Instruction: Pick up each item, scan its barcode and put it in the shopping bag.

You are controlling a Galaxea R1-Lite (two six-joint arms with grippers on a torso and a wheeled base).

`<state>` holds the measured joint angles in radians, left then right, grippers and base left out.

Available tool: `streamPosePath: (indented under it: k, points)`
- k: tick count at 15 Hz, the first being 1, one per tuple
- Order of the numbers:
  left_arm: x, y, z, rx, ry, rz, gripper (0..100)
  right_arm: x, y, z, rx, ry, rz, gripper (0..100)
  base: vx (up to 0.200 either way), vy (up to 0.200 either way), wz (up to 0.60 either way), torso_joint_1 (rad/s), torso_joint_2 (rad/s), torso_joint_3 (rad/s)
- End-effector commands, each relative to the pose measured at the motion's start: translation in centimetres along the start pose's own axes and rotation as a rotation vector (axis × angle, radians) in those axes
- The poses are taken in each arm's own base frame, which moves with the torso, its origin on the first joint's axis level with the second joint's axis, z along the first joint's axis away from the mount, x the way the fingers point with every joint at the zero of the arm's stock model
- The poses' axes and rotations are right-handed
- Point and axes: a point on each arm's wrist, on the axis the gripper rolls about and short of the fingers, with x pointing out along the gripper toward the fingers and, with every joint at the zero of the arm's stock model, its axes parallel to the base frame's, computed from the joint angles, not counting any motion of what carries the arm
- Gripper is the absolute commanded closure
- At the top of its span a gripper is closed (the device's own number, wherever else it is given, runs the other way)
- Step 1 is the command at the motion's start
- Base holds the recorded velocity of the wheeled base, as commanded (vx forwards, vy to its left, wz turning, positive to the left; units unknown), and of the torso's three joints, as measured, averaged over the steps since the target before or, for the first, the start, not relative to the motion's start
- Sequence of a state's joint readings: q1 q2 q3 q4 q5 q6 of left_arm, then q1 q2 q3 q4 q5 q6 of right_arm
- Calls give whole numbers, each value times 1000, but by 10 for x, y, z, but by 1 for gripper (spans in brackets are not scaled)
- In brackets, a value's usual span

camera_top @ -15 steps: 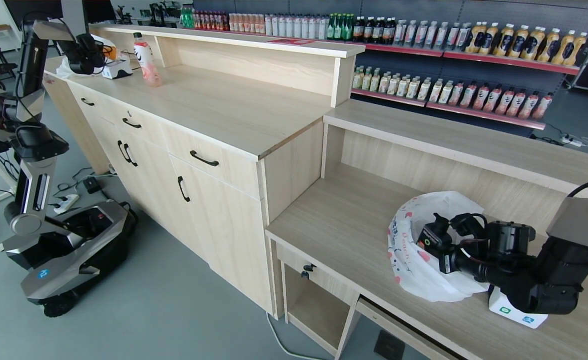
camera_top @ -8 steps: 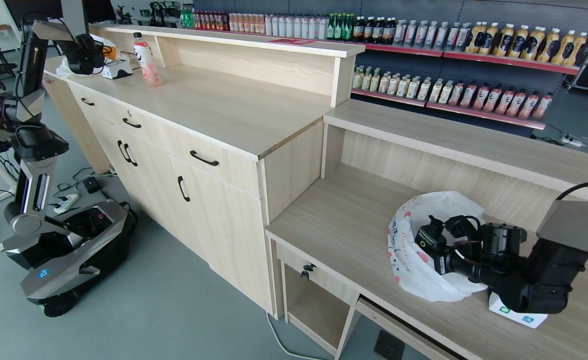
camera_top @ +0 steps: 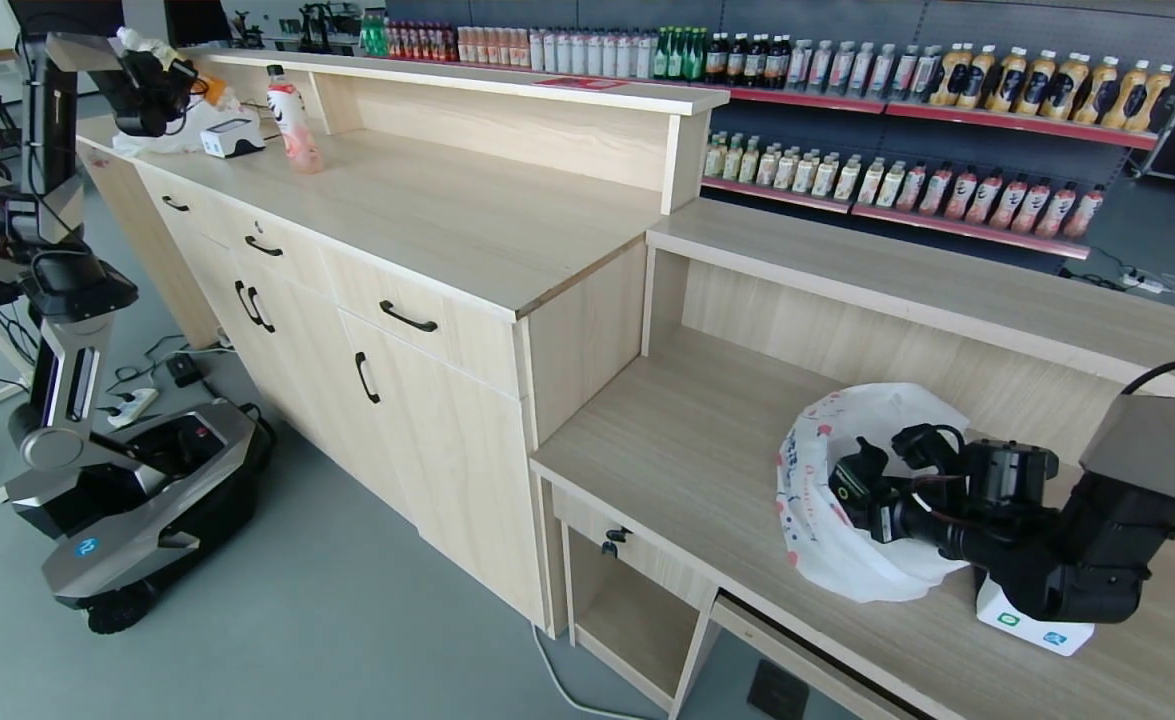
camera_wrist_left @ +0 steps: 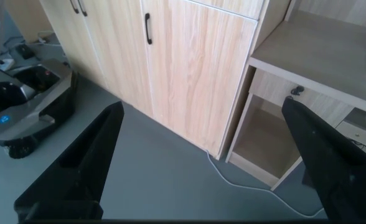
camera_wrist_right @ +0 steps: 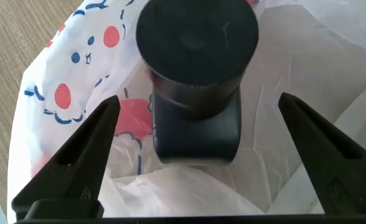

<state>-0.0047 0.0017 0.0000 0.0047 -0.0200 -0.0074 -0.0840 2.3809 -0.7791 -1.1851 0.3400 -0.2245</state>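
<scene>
1. Head view
   - The shopping bag (camera_top: 827, 545) stands on the lower counter (camera_top: 687, 440) with its mouth open toward me. I judge it is set that way so that items can go straight in.
   - A small white box (camera_top: 1032, 625), probably the scanner, sits just beside the bag under my right forearm, which keeps scanning and bagging close together.
   - My right gripper (camera_top: 847, 480) is inside the bag's mouth.

2. Left wrist view
   - My left gripper (camera_wrist_left: 201, 107) hangs over the grey floor (camera_wrist_left: 152, 162) in front of the cabinet (camera_wrist_left: 189, 62), well apart from the bag.
   - Its fingers are spread wide, with nothing between them and nothing touched.

3. Right wrist view
   - The item, a dark bottle (camera_wrist_right: 195, 81) with a round black cap, lies within the white plastic of the bag (camera_wrist_right: 77, 74).
   - My right gripper (camera_wrist_right: 198, 102) has its fingers spread wide, one on each side of the bottle.
   - Neither finger touches the bottle, so nothing is gripped.
   - Judgement: this item is already in the bag, and the open fingers leave room to pull out without snagging the plastic.
</scene>
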Motion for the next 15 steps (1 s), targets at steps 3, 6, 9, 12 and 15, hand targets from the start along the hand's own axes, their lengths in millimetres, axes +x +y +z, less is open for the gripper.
streamPosePath:
  k: [3,6,9,12,15]
  points:
    - [0,0,0,0,0,0,0,-25,-8,29,-86,-62,-49,0,0,0,0,0,0,0]
    - [0,0,0,0,0,0,0,-38,-25,22,-175,-19,-116,0,0,0,0,0,0,0]
    - [0,0,0,0,0,0,0,-58,-36,43,-172,-18,-186,0,0,0,0,0,0,0]
    - [0,0,0,0,0,0,0,-98,-30,82,-163,-54,-199,0,0,0,0,0,0,0]
    - [0,0,0,0,0,0,0,-118,-17,96,-137,-32,-169,0,0,0,0,0,0,0]
